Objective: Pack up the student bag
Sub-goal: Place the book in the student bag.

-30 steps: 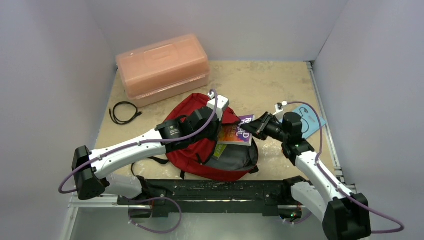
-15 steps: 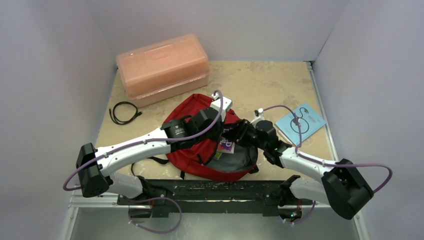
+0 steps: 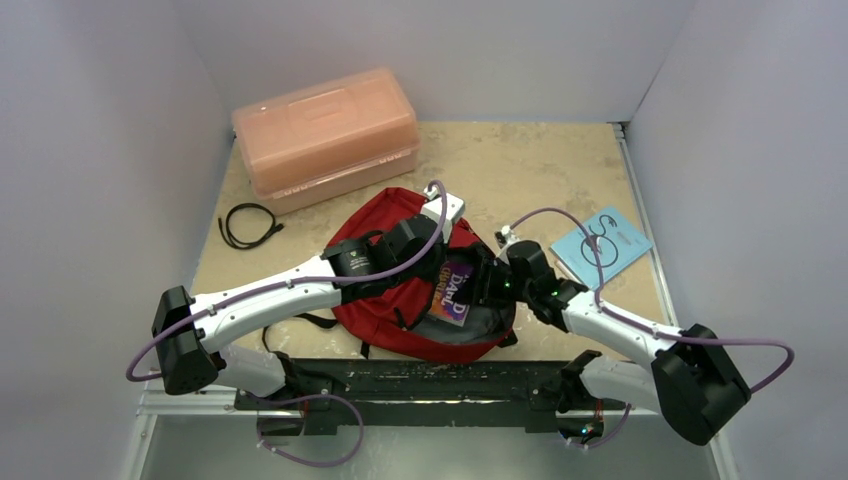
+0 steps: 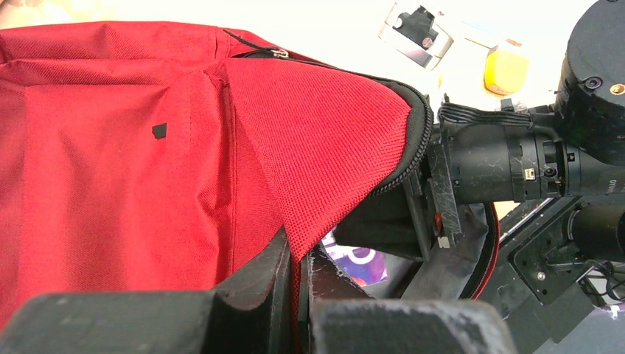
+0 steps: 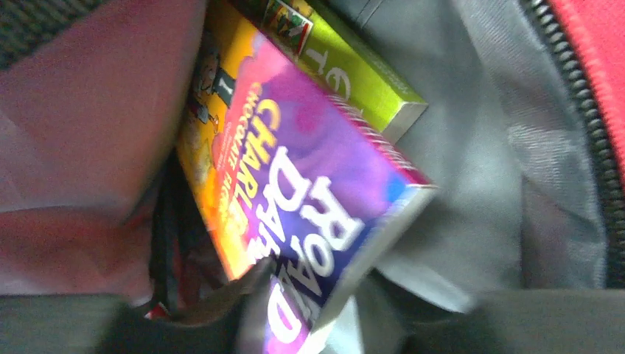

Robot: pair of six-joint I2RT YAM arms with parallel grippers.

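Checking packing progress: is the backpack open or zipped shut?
Open. The left hand holds up the flap of the backpack; grey lining and a purple book show inside.

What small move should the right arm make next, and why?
Probably close the right gripper on the purple book and push it deeper into the student bag: the purple book lies inside it with the green book, and the left gripper pinches the flap up.

student bag [image 4: 110, 162]: dark red, grey lining | book [image 5: 317, 184]: purple-yellow | box [image 3: 325, 130]: orange-pink
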